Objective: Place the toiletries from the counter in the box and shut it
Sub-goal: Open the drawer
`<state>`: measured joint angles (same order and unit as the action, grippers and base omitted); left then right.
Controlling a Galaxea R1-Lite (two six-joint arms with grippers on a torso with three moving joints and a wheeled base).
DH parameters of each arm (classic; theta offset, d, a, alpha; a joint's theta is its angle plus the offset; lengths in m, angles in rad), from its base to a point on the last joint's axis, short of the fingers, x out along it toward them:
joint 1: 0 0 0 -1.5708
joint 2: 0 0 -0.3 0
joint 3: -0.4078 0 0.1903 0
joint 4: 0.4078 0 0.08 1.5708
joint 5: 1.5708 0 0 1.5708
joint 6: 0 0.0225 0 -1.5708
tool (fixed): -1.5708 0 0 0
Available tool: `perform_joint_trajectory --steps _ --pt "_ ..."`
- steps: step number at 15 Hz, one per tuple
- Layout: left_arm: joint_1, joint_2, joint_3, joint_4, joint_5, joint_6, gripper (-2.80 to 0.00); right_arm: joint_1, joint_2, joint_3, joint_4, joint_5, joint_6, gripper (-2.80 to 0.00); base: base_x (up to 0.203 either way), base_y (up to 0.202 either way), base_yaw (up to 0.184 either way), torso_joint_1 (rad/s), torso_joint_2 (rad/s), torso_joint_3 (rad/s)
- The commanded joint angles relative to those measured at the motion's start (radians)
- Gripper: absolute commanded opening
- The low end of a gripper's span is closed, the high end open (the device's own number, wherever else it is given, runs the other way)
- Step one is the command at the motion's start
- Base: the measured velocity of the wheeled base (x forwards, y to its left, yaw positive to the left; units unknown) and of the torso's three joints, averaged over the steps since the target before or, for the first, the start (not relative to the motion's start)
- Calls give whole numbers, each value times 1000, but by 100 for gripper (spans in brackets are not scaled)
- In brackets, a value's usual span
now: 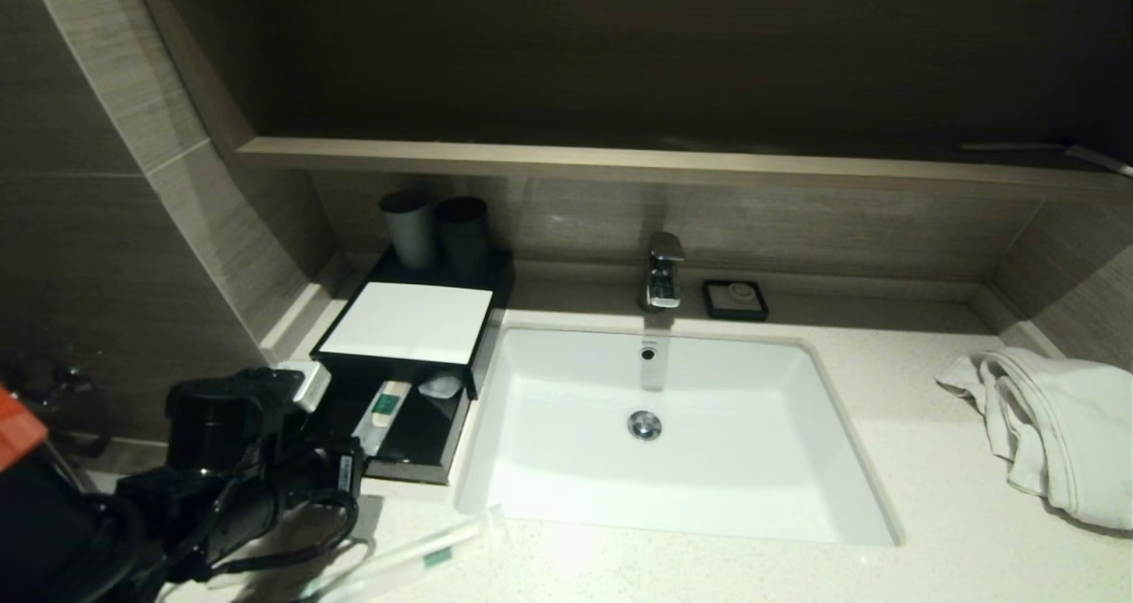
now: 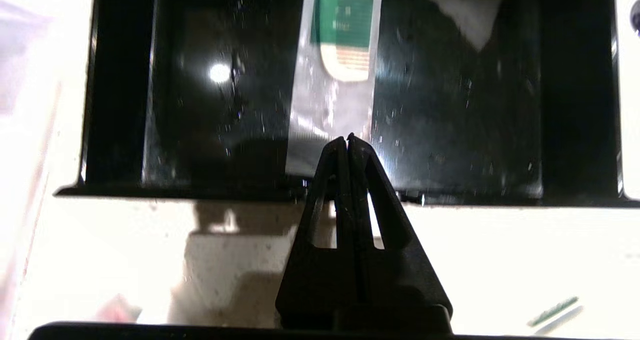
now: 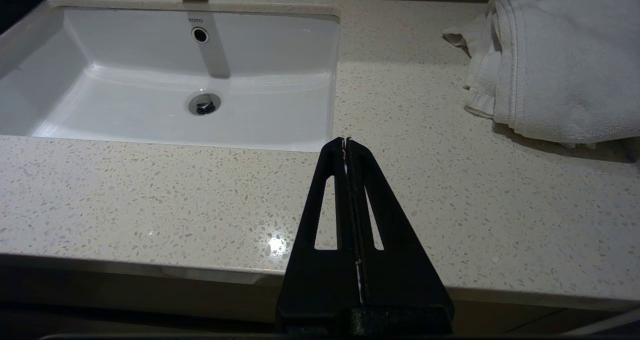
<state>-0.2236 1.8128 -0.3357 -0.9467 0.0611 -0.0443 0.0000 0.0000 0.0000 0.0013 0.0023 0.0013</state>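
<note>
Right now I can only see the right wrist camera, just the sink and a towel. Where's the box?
Observer: The black box sits on the left of the sink, with its drawer pulled open.
Operator: Is anything still outside it?
Observer: Yes, a long clear-wrapped toiletry lies on the counter, nearer the robot than the drawer.
Operator: Where's the other hand?
Observer: The left gripper is shut, with its tips over the drawer's front edge.
</note>
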Motion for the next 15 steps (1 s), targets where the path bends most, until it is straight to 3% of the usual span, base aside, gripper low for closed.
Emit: perform_joint_trajectory --steps 1,6,11,15 --pt "1 -3 -39 -1 2 -1 -280 0 0 0 0 1 0 -280 0 0 0 0 0 0" --pt "10 -35 -161 137 3 -2 -280 0 0 0 0 1 0 -280 0 0 0 0 0 0" --pt "15 -194 -349 602 3 -7 -280 -1 0 0 0 1 0 -280 0 0 0 0 0 0" --pt "19 -150 -524 940 1 -2 -280 0 0 0 0 1 0 -280 0 0 0 0 0 0"
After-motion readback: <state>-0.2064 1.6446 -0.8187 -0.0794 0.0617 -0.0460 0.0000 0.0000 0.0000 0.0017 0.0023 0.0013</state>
